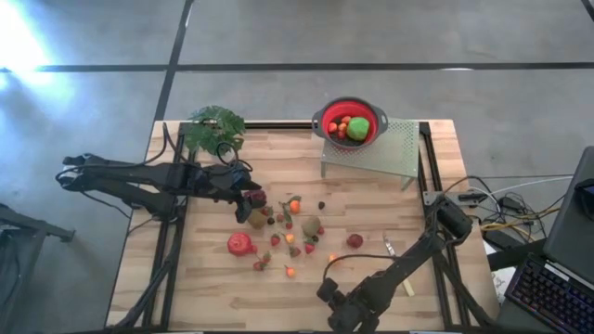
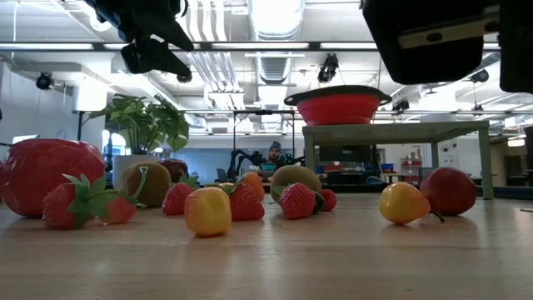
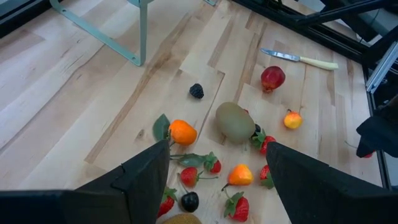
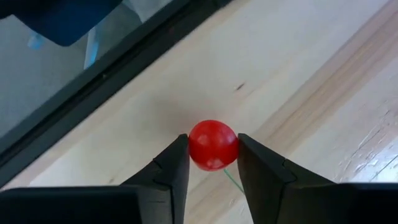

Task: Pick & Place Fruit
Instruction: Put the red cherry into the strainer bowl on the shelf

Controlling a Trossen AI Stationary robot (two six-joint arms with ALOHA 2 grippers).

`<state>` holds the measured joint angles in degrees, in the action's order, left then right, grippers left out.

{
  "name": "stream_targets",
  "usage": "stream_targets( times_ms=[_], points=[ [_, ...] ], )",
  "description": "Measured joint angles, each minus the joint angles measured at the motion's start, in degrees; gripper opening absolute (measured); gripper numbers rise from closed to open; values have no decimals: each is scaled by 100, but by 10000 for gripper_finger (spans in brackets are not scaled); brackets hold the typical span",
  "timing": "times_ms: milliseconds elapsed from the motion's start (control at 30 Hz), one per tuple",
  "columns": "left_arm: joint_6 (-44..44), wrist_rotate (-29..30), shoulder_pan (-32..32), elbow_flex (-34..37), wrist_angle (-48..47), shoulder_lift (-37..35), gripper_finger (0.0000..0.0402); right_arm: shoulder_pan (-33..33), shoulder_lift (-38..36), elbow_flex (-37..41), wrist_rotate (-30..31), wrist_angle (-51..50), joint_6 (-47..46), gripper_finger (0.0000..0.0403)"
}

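Note:
Several small toy fruits (image 1: 288, 227) lie loose on the wooden table's middle: a magenta-red big one (image 1: 240, 244), a brown kiwi (image 3: 235, 121), an orange one (image 3: 182, 132), strawberries, and a red apple (image 3: 272, 78). My left gripper (image 1: 252, 195) hangs open above the pile's far left end and touches nothing; its fingers show wide apart in the left wrist view (image 3: 217, 168). My right gripper (image 1: 336, 301) is at the table's near edge, shut on a small red cherry (image 4: 212, 144). My right gripper pinches the red cherry by its two opposite sides (image 4: 194, 149) between its two fingers. A thin green stem (image 4: 231, 180) trails from the cherry toward the wrist. I cannot tell whether the cherry rests on the table or is lifted clear.
A red colander (image 1: 350, 121) holding a green and some red fruits stands on a pale green rack (image 1: 385, 148) at the far right. A potted plant (image 1: 213, 128) stands at the far left. A pale-handled knife (image 3: 298, 58) lies right of the pile. Black frame rails run along both sides.

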<state>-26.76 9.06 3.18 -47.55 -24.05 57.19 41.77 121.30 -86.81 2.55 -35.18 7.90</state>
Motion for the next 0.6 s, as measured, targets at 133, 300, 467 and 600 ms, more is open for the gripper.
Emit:
stream_targets(
  times_ms=[133,300,467,600],
  points=[
    [0,1,1,0,0,1,273,-45,-78,-86,-1,-355,-120,104],
    [0,2,0,0,-2,0,273,-233,-416,-109,70,-752,-323,111],
    [0,1,2,0,-2,1,273,-476,-869,-96,216,-1060,-359,106],
    [0,0,2,0,2,0,273,-773,-1285,-93,261,-1329,-613,107]
  ],
)
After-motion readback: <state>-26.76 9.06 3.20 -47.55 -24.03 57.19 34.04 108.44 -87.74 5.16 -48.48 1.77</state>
